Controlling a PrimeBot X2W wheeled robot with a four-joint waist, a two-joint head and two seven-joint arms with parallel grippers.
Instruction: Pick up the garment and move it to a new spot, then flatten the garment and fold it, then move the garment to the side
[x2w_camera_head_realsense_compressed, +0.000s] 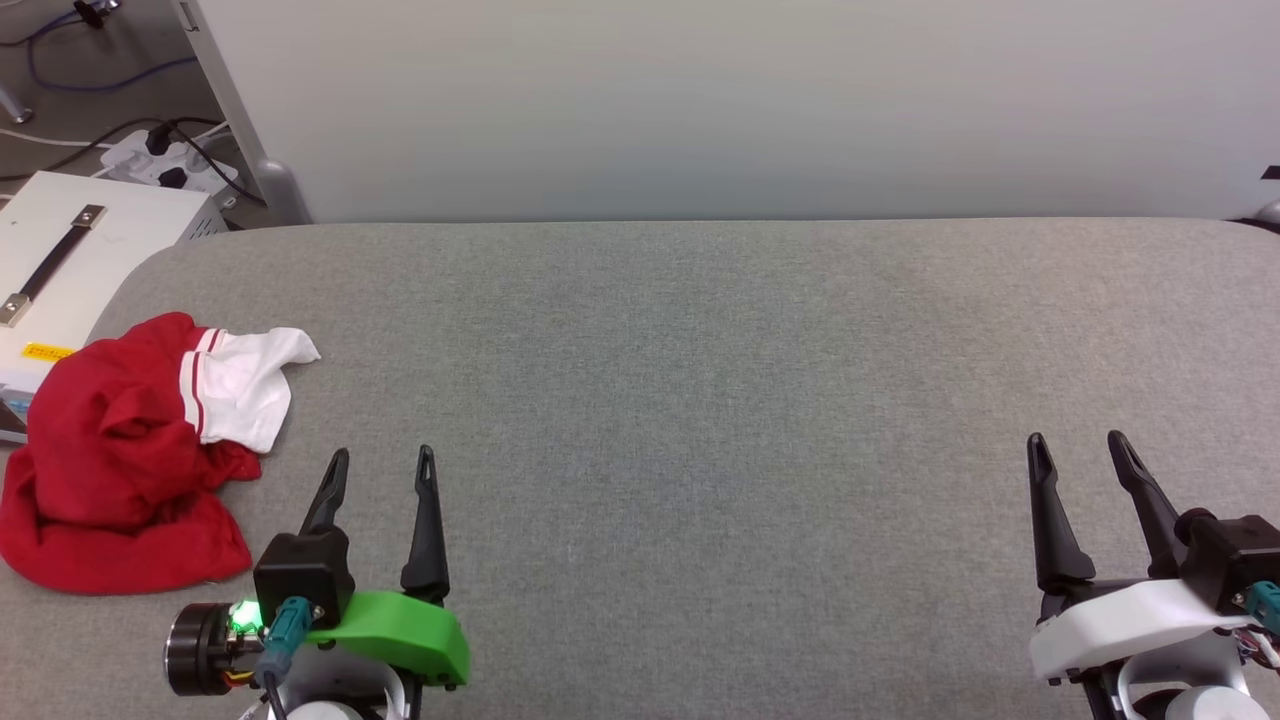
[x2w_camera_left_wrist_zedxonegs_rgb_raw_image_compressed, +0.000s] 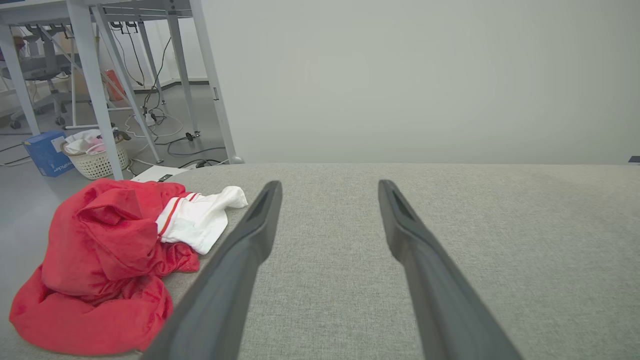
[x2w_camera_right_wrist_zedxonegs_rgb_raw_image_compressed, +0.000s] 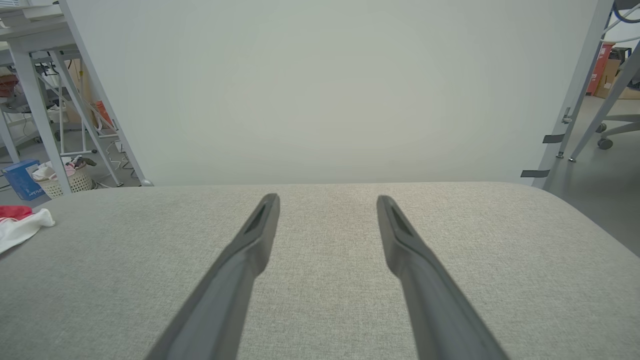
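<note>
Both left gripper (x2w_camera_head_realsense_compressed: 384, 455) and right gripper (x2w_camera_head_realsense_compressed: 1077, 440) gape; crumpled red-and-white jersey garment (x2w_camera_head_realsense_compressed: 110, 470) at 9 o'clock, front hidden; right wrist view crops it.

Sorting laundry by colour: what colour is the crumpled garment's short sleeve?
The sleeve is white with red-striped trim, clearest in the left wrist view.

A grey fabric-covered table (x2w_camera_head_realsense_compressed: 700, 400) with rounded far corners runs wide from left to right. On it lies a crumpled red T-shirt (x2w_camera_head_realsense_compressed: 110, 470), heaped at the left edge just short of the far-left corner and covering that edge. Its white sleeve (x2w_camera_head_realsense_compressed: 250, 385), trimmed with red stripes, spreads on the cloth toward the table's middle.
</note>
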